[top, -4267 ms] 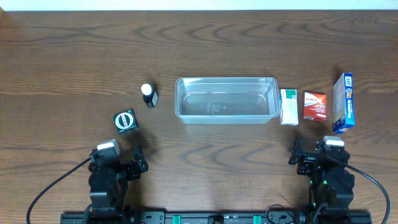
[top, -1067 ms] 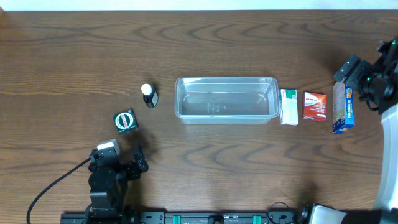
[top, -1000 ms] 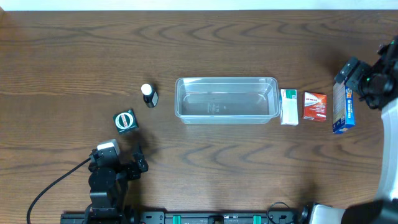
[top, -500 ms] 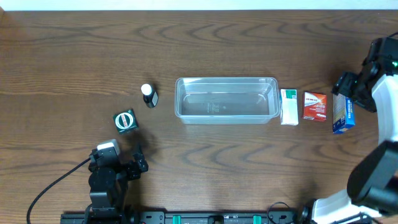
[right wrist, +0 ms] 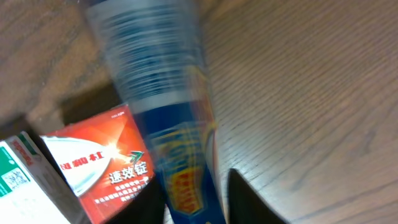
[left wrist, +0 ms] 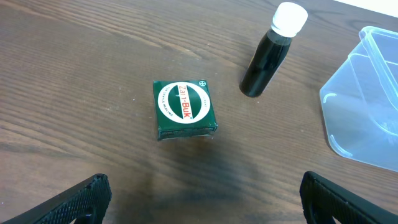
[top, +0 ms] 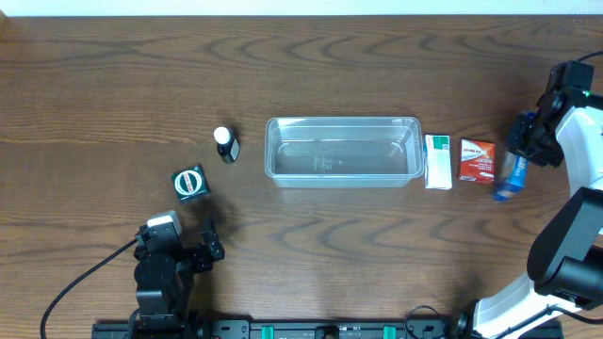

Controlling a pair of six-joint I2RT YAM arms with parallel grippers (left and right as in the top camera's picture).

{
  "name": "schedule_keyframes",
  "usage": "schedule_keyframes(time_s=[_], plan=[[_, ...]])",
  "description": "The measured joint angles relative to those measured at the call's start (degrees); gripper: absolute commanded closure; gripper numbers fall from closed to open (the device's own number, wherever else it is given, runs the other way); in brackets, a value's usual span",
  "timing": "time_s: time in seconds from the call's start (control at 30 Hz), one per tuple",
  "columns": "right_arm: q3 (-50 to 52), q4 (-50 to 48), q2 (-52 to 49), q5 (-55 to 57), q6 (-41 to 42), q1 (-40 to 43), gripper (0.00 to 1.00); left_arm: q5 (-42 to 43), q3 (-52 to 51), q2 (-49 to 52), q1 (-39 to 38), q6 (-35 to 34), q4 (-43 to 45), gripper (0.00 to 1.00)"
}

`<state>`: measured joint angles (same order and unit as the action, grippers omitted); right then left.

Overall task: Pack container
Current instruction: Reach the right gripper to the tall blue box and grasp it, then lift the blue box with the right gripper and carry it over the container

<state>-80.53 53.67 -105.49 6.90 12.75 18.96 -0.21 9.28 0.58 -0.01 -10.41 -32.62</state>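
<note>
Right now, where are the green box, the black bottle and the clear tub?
green box (left wrist: 185, 109), left wrist view, its printed top.
black bottle (left wrist: 264, 62), left wrist view, its dark body.
container (top: 342, 155), overhead view, its bare floor.

Dark brown wood-grain counter (top: 113, 75). Clear colourless plastic rectangular tub (top: 343, 121). The small square green box (left wrist: 184, 109) bears a white round label with red lettering. The slim black bottle (left wrist: 264, 62) has a white cap. The blue cardboard carton (right wrist: 168, 124) shows yellow and red print.
</note>
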Motion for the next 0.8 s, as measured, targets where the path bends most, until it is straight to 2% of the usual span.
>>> schedule_keyframes(time_s=[0.1,0.27,0.4,0.5,0.67,0.8], plan=[[0.0,0.3,0.0,0.3,0.0,0.0,0.85,0.0,0.0,0.0,0.0,0.0,0.0,0.02],[-1.2,2.3,1.2,-0.7,0.1,0.0,0.85,0.0,0.0,0.0,0.0,0.0,0.0,0.02],[-5.4,2.9,4.8,-4.5,0.0,-0.2,0.99,0.0,0.0,0.0,0.0,0.0,0.0,0.02],[-9.7,2.6,9.9,-8.8,0.2,-1.7,0.99,0.0,0.0,0.0,0.0,0.0,0.0,0.02],[-13.3,0.2,18.1,-15.4,-2.8,-10.2,0.99,0.0,0.0,0.0,0.0,0.0,0.0,0.02],[-13.5,1.3,19.6,-18.7,-11.8,-20.7,0.99,0.0,0.0,0.0,0.0,0.0,0.0,0.02]])
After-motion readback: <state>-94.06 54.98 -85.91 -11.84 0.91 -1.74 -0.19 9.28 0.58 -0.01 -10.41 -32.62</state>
